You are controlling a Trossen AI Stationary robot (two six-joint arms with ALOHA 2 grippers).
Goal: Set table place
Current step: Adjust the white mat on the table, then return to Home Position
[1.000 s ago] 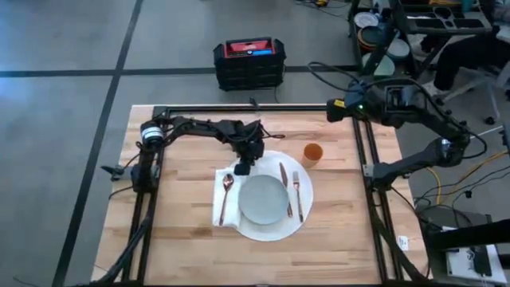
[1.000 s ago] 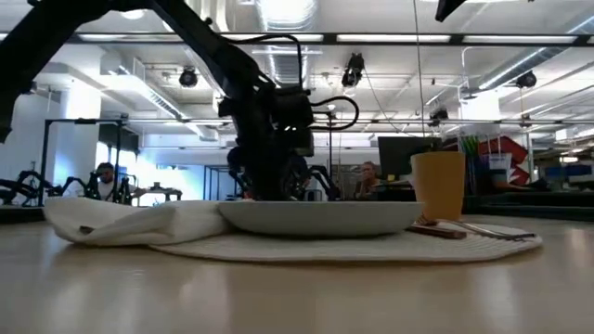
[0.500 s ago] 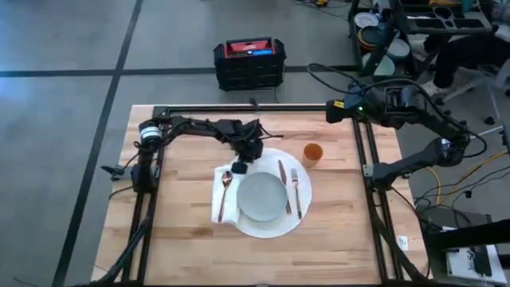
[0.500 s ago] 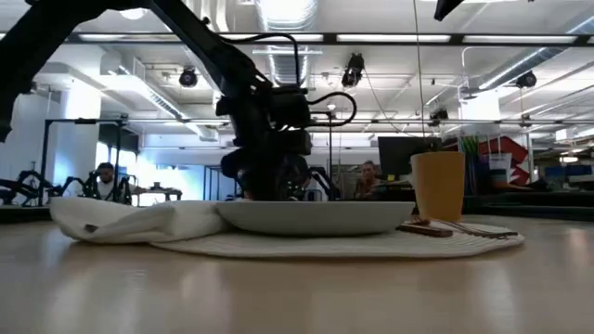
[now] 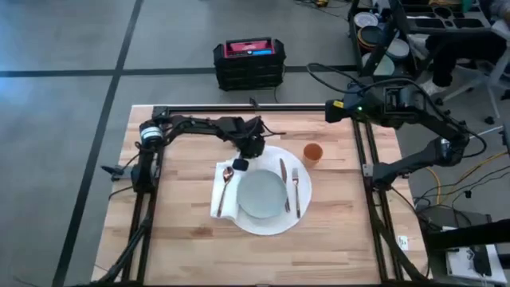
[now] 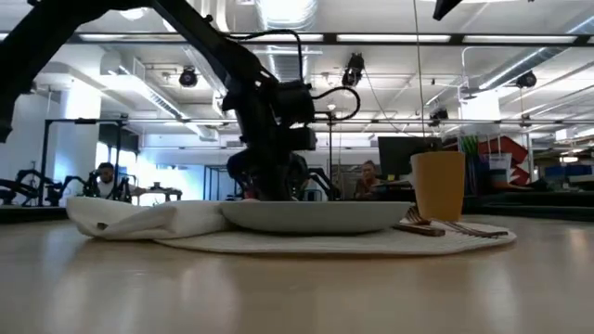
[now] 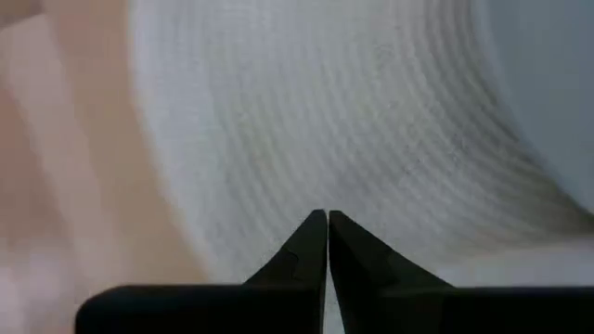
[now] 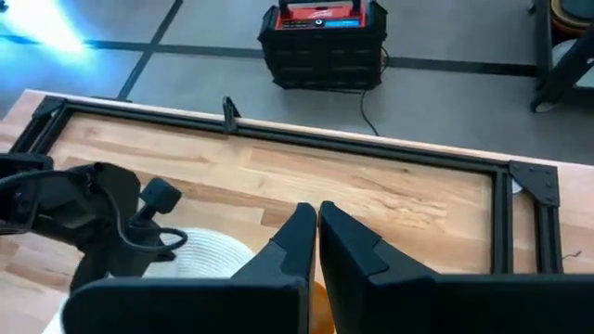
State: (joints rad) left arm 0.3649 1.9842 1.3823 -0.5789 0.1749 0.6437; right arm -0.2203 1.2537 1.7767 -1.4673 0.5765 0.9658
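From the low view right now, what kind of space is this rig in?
Likely an open-plan robotics lab or workshop: exposed ceiling ducts with strip lights, a monitor on benches behind the table, and another robot arm at a far station.

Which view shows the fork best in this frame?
The high view: the fork lies whole on the mat, right of the plate and beside the knife. The low view shows only its tines and handle edge-on past the plate. Neither wrist view shows it.
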